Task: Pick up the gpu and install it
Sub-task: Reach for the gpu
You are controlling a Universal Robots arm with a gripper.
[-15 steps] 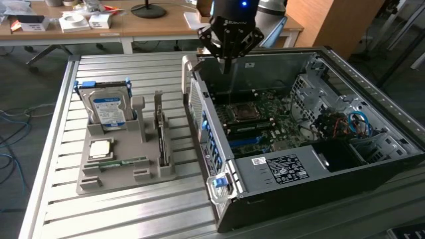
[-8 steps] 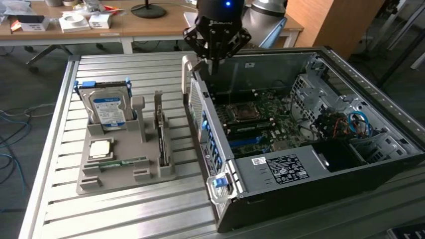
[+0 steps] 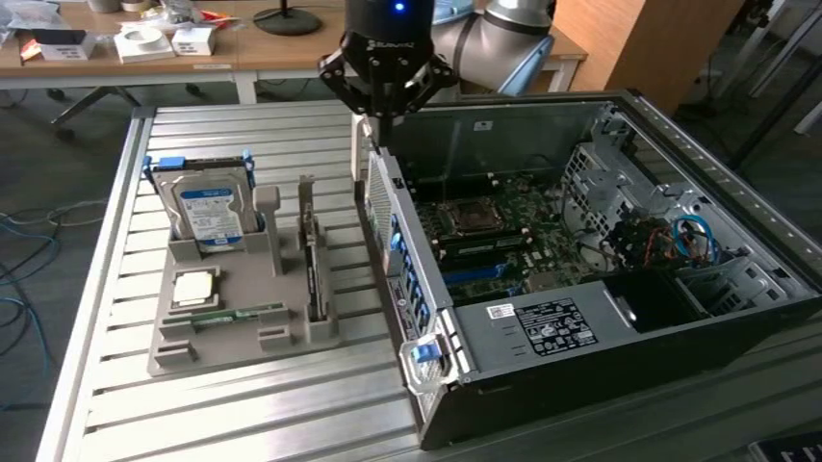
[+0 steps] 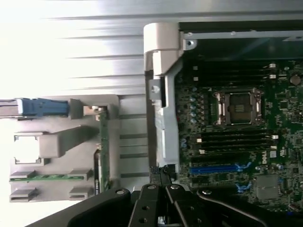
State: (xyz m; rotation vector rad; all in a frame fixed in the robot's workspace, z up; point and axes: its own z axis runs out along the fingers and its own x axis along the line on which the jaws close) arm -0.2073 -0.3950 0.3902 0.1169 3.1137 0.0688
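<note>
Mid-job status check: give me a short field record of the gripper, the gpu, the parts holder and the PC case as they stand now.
gripper: shut, nothing seen in it, above the PC case's rear wall
gpu: standing on edge in the gray holder, not yet picked up
gray holder: on the slatted table beside the case; also carries the hard drive, processor chip and memory stick
PC case: side open, motherboard exposed
blue slot: no card in it

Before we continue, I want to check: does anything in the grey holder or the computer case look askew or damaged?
Nothing stands out. The gpu stands on edge in the grey holder, the hard drive is upright, and the open case shows no loose parts.
</note>
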